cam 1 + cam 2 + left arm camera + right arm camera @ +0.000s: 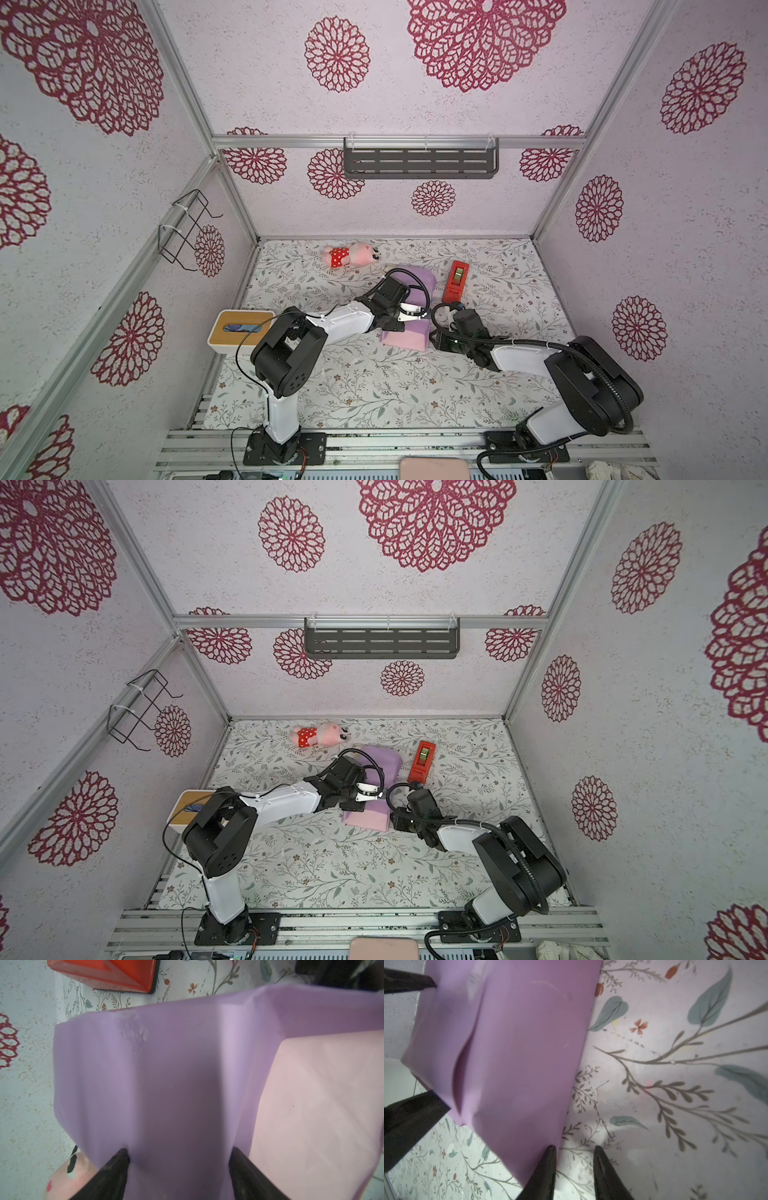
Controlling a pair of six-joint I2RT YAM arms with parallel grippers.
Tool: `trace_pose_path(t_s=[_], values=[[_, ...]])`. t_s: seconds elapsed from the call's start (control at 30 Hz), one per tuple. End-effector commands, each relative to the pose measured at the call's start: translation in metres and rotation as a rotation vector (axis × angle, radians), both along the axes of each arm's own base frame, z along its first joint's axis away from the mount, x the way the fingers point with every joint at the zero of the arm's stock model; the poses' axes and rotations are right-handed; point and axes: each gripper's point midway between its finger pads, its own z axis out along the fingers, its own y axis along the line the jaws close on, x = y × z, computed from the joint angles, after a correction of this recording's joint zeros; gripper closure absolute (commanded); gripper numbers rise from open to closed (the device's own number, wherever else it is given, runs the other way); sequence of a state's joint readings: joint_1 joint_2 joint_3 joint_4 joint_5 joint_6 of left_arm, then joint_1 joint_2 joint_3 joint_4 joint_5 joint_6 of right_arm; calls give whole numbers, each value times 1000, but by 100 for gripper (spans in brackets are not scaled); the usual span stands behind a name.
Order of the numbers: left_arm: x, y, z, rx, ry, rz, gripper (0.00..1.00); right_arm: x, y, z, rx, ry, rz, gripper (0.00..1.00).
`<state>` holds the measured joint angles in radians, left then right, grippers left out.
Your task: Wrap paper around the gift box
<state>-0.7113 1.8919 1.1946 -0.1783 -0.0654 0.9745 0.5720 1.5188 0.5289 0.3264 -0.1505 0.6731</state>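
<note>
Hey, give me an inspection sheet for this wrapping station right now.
Surface: floral table cover, lying flat.
Job's things: paper folded up, lilac outside; gift box not visible.
Clutter: plush toy, red tape dispenser, tissue box.
Grippers: left gripper fingers spread, paper between them, grip unclear; right gripper open at the paper's edge.
Cables: black hose along right arm.
Surroundings: patterned walls, shelf.

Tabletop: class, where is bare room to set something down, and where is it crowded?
Bare: the front strip between left arm base and right arm base; the right side between tape dispenser and wall. Crowded: the centre, around the paper, left gripper and right gripper.
</note>
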Motion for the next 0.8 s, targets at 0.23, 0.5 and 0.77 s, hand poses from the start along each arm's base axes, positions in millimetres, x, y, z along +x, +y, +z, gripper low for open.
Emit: trace_pose_path(t_s=[0.23,0.5,0.77], values=[[-14,6,-12,34,44,-15,22,10,14,13,98,-54,-36,72],[-13,6,-10,34,36,-13,22,14,16,17,105,-70,-39,74],[-13,7,-12,40,38,-10,22,16,22,17,133,-71,-44,75]])
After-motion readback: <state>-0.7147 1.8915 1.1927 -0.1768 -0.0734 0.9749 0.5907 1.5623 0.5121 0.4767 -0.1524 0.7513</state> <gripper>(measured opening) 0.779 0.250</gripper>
